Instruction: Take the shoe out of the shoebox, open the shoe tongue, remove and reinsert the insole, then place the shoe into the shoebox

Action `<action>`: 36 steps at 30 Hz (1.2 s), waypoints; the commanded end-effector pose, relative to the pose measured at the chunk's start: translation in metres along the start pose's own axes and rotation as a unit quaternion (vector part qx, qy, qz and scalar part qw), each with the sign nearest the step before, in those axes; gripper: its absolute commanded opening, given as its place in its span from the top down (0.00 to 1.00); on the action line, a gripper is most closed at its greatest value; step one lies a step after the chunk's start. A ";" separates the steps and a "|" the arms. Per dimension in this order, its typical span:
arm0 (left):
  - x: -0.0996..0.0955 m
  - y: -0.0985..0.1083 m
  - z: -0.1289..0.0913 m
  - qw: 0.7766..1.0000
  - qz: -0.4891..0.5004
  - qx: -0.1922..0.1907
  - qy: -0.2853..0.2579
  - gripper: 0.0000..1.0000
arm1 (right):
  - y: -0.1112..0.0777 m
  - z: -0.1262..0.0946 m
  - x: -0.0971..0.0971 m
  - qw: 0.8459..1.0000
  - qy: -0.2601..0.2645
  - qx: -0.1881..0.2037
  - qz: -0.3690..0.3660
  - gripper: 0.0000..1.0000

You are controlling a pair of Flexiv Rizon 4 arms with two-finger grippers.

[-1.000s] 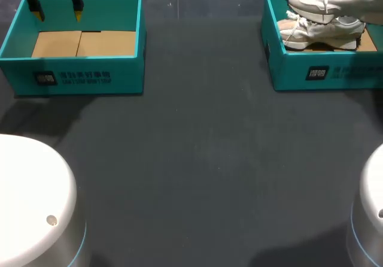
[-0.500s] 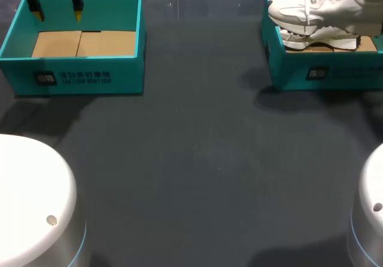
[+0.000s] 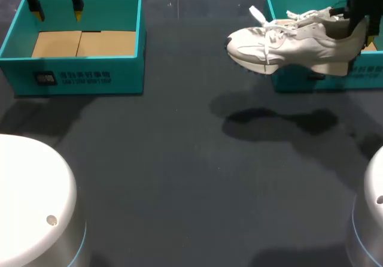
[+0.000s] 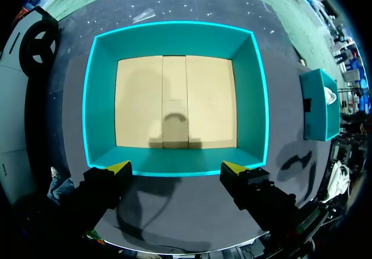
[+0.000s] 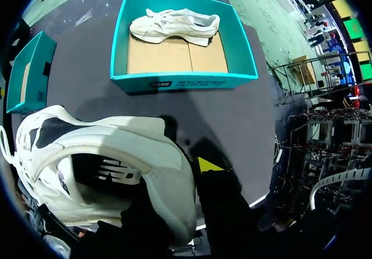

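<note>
Taking-out looks nearly done: the right gripper (image 5: 189, 175) grips the shoe (image 3: 287, 42) by its heel just beside the shoebox (image 3: 335, 82), the left gripper (image 4: 177, 167) spread wide well apart from it; next, lower the shoe onto the table.

Your white shoe (image 3: 287, 42) hangs level at upper right, toe pointing left, laces apparently loose, overlapping the teal shoebox (image 3: 293, 82).
</note>
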State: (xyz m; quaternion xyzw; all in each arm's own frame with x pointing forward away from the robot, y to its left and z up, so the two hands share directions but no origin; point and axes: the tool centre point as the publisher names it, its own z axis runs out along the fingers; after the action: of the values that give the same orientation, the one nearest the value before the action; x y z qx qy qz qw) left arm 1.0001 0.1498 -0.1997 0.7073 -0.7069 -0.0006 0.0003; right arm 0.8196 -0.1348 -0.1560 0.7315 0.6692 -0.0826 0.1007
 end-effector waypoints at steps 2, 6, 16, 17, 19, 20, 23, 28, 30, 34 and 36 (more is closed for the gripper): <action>0.000 0.000 0.000 1.000 0.000 0.000 0.000 0.00 | -0.045 -0.004 0.030 0.999 -0.009 -0.052 0.004 1.00; 0.000 0.000 0.000 1.000 0.000 0.000 0.000 0.00 | -0.069 -0.003 0.051 0.999 0.003 -0.040 0.010 1.00; 0.000 0.000 0.000 1.000 0.000 0.000 0.000 0.00 | -0.076 -0.001 0.058 0.999 0.007 -0.033 0.009 1.00; 0.000 0.000 0.000 1.000 0.000 0.000 0.000 0.00 | -0.076 -0.001 0.058 0.999 0.007 -0.033 0.009 1.00; 0.000 0.000 0.000 1.000 0.000 0.000 0.000 0.00 | -0.076 -0.001 0.058 0.999 0.007 -0.033 0.009 1.00; 0.000 0.000 0.000 1.000 0.000 0.000 0.000 0.00 | -0.076 -0.001 0.058 0.999 0.007 -0.033 0.009 1.00; 0.000 0.000 0.000 1.000 0.000 0.000 0.000 0.00 | -0.099 0.000 0.085 0.999 -0.008 -0.039 0.007 1.00; 0.000 0.000 0.000 1.000 0.000 0.000 0.000 0.00 | -0.126 0.015 0.121 0.999 -0.026 -0.048 0.002 1.00; 0.000 0.000 0.000 1.000 0.000 0.000 0.000 0.00 | -0.136 0.022 0.132 0.998 -0.027 -0.049 0.003 1.00; 0.000 0.000 0.000 1.000 0.000 0.000 0.000 0.00 | -0.153 0.034 0.153 0.999 -0.029 -0.046 0.001 1.00; 0.000 0.000 0.000 1.000 0.000 0.000 0.000 0.00 | -0.158 0.039 0.163 0.999 -0.031 -0.044 0.001 1.00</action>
State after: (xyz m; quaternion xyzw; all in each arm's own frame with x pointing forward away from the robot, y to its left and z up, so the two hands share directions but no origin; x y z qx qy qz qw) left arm 1.0001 0.1498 -0.1997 0.7074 -0.7068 -0.0006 0.0003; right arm 0.6761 0.0038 -0.2263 0.7245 0.6707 -0.0658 0.1447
